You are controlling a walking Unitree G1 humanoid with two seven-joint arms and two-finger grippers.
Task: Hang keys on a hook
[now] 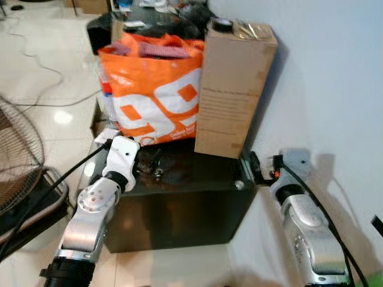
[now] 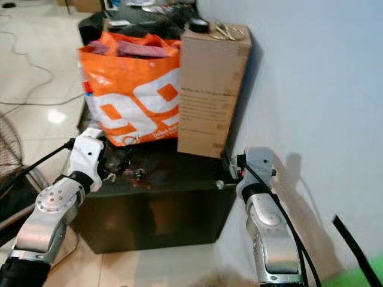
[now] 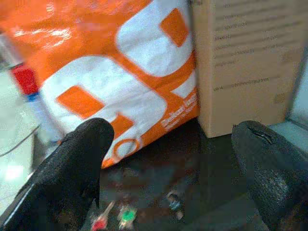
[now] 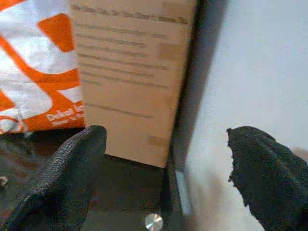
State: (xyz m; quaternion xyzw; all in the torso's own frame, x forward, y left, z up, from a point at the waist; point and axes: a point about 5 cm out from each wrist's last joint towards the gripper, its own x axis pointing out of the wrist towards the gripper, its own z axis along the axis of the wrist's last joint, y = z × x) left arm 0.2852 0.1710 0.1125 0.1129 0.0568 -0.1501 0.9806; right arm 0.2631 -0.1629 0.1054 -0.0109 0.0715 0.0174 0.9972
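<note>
A bunch of keys (image 3: 120, 217) with red and green tags lies on the glossy top of a low black cabinet (image 1: 179, 209), in front of an orange bag. My left gripper (image 3: 173, 139) is open just above and short of the keys (image 1: 158, 166), its two black fingers spread wide with nothing between them. At the cabinet's right front corner, close to the white wall, my right gripper (image 4: 166, 139) is open and holds nothing. It points toward a cardboard box.
An orange and white shopping bag (image 1: 152, 89) and a tall cardboard box (image 1: 233, 89) stand on the cabinet behind the keys. The white wall (image 1: 335, 78) runs along the right. A floor fan (image 1: 18, 155) and a cable lie on the tiled floor to the left.
</note>
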